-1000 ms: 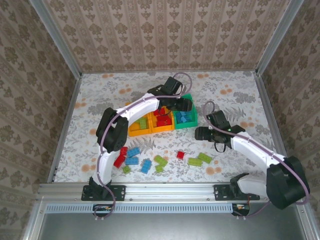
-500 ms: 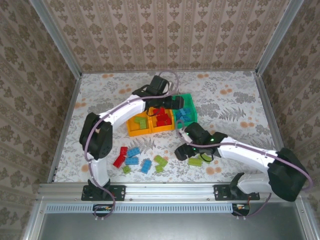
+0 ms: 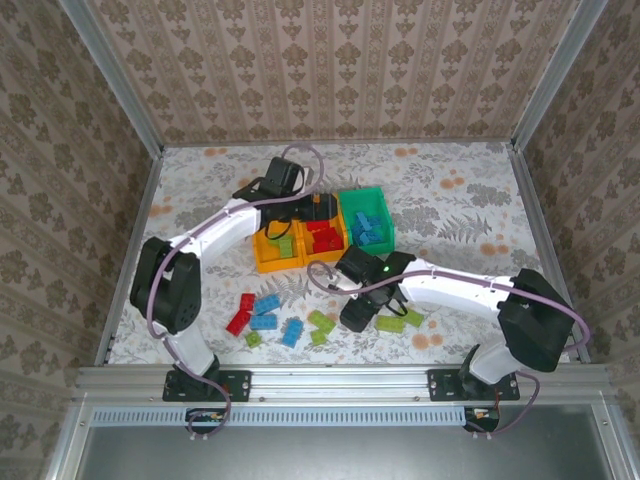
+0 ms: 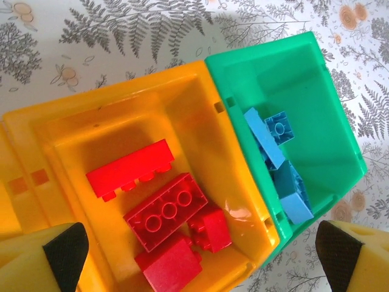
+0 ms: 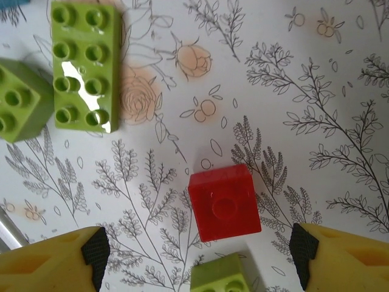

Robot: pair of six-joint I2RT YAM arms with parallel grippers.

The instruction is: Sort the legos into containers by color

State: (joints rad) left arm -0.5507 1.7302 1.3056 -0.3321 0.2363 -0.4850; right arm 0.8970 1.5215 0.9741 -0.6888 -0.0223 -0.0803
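Right gripper (image 5: 197,252) hovers wide open directly over the small red lego (image 5: 223,202), brick sitting between its fingers (image 5: 55,261); left gripper (image 4: 197,249), open and empty, hangs over the orange container (image 4: 109,92).

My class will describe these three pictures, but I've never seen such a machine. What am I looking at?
Two robot arms, each ending in a two-finger gripper, sort toy bricks by colour. The overhead picture shows both on a flowered table; the other two come from wrist cameras. The left gripper hangs open above an orange bin of red bricks, beside a green bin holding blue bricks. The right gripper hovers open over a loose red brick near lime bricks. Nothing is held.
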